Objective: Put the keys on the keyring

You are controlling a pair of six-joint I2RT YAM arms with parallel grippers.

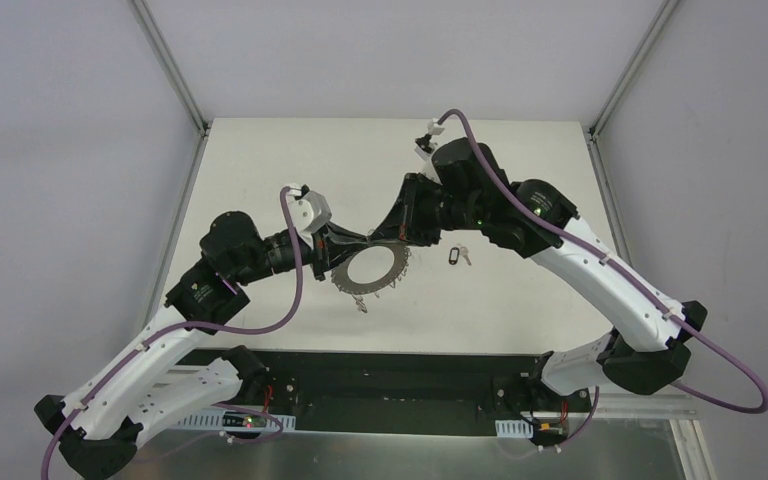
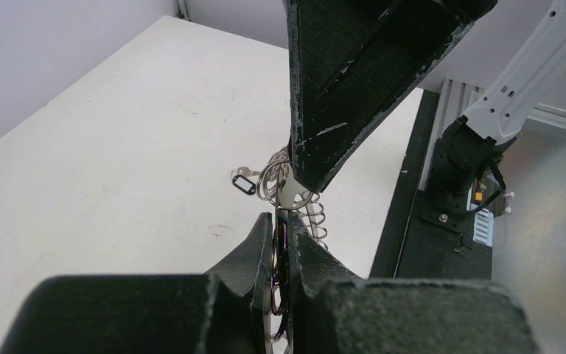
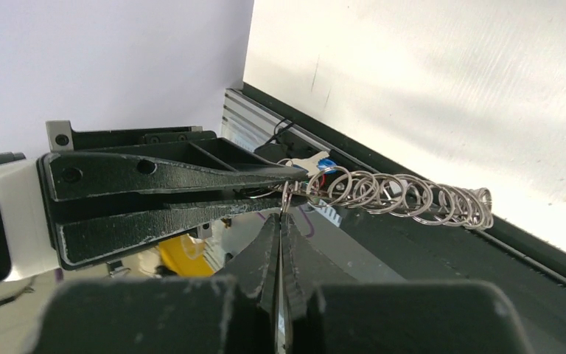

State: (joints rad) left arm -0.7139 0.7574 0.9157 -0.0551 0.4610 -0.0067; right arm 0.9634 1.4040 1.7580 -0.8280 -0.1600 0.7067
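The keyring [image 1: 372, 270] is a flat grey ring with wire loops around its rim, held above the table's middle. My left gripper [image 1: 343, 243] is shut on its rim; in the left wrist view the ring's edge sits between the fingers [image 2: 265, 243]. My right gripper [image 1: 388, 236] comes in from the far right. It is shut, and its tips [image 3: 281, 215] pinch a thin wire loop [image 3: 289, 193] at the end of the loop row [image 3: 402, 198]. A key with a black tag [image 1: 456, 256] lies on the table right of the ring, also visible as the key [image 2: 244, 183].
The black base rail [image 1: 390, 365] runs along the table's near edge under both arms. Purple cables [image 1: 295, 290] hang from the wrists. Grey walls close in the white table [image 1: 260, 180] at left, right and back.
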